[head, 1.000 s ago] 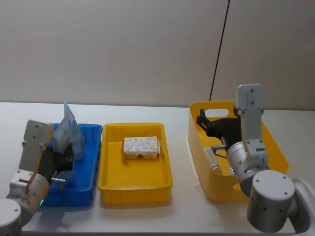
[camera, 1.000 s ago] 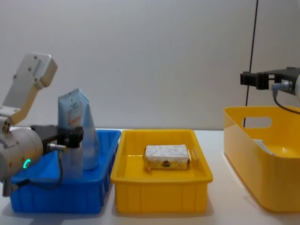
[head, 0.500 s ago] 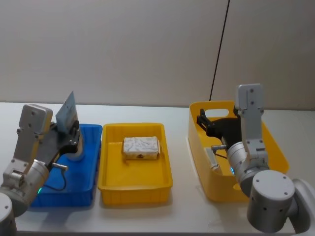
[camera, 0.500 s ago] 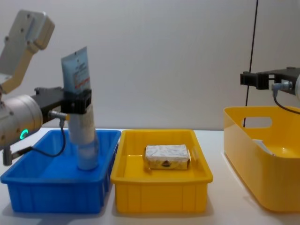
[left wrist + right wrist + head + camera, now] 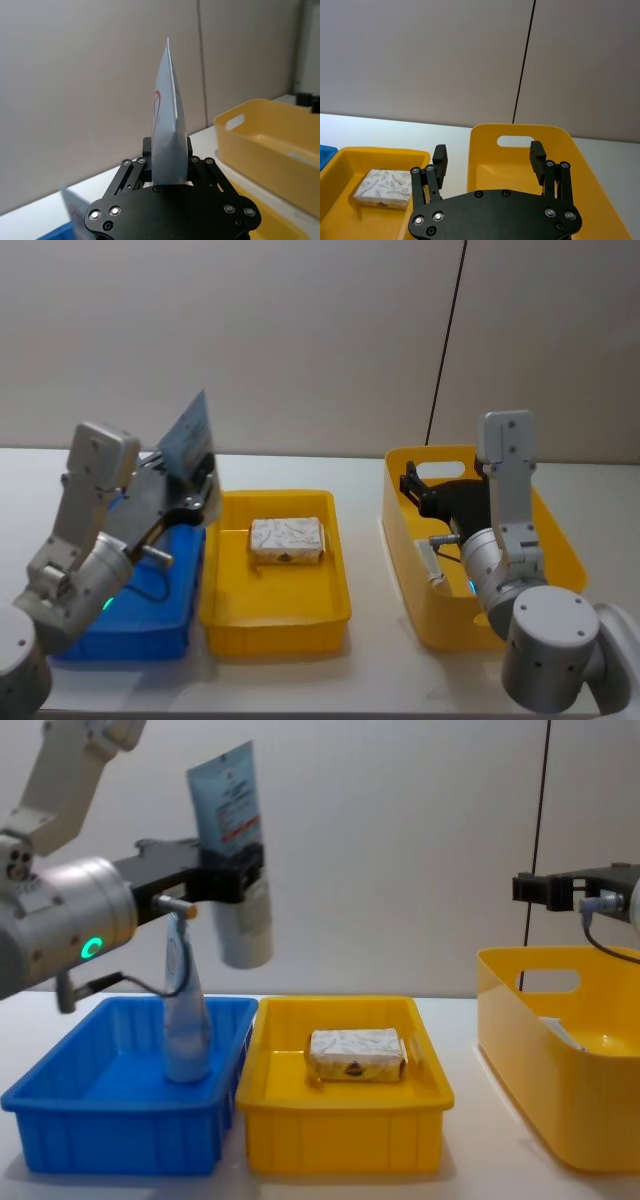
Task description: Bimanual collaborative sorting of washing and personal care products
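The left gripper (image 5: 236, 872) holds a pale blue tube (image 5: 231, 815) aloft, its fingers clamped on the tube's middle, crimped end up and cap end down, slightly tilted. In the chest view the tube hangs clear above the seam where the blue bin (image 5: 120, 1140) meets the yellow tray (image 5: 340, 1132). The left wrist view shows the same tube (image 5: 167, 115) edge-on, pinched between the black fingers (image 5: 194, 159). A second tube (image 5: 184, 1015) stands upright, cap down, inside the blue bin, towards its right side. The three containers sit in a row on the white table (image 5: 365, 665): the blue bin at the tray's 9 o'clock and a deeper yellow bin (image 5: 540, 1095) at its 3 o'clock, a gap apart. A whitish wrapped bar (image 5: 287, 539) lies flat in the tray, towards the far end. The right gripper (image 5: 488, 152) hovers over the yellow bin, its fingers spread wide and holding nothing. A whitish pack (image 5: 429, 562) rests inside that bin against its left wall.
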`<state>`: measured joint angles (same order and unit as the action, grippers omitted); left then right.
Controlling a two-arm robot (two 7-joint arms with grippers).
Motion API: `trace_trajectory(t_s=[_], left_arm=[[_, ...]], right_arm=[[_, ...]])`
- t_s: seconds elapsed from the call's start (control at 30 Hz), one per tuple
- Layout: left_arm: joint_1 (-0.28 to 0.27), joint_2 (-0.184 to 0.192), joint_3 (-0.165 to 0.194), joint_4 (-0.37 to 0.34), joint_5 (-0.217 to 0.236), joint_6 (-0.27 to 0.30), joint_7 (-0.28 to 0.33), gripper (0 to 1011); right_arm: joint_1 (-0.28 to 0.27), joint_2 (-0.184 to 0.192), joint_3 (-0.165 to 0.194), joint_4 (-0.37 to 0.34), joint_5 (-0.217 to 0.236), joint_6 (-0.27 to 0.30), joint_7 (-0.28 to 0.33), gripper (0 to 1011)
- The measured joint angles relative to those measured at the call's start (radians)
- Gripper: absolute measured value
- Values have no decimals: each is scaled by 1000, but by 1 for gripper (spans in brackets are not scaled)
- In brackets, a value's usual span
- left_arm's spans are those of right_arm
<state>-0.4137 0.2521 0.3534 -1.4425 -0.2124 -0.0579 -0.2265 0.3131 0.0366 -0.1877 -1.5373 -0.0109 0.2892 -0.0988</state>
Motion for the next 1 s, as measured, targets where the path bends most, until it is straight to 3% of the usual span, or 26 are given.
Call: trace_trajectory(t_s=[0.47, 0.77, 1.0], left_arm=[[-69, -49, 53, 35, -13, -30, -106, 280], [-89, -64, 66, 48, -17, -37, -134, 280], [-98, -71, 73, 55, -19, -39, -148, 280]], right_arm=[[0, 0, 0, 0, 0, 0, 0, 1004], [-1, 1, 0, -2, 0, 2, 7, 1004], [-8, 15, -4, -18, 9, 8, 48, 1004]])
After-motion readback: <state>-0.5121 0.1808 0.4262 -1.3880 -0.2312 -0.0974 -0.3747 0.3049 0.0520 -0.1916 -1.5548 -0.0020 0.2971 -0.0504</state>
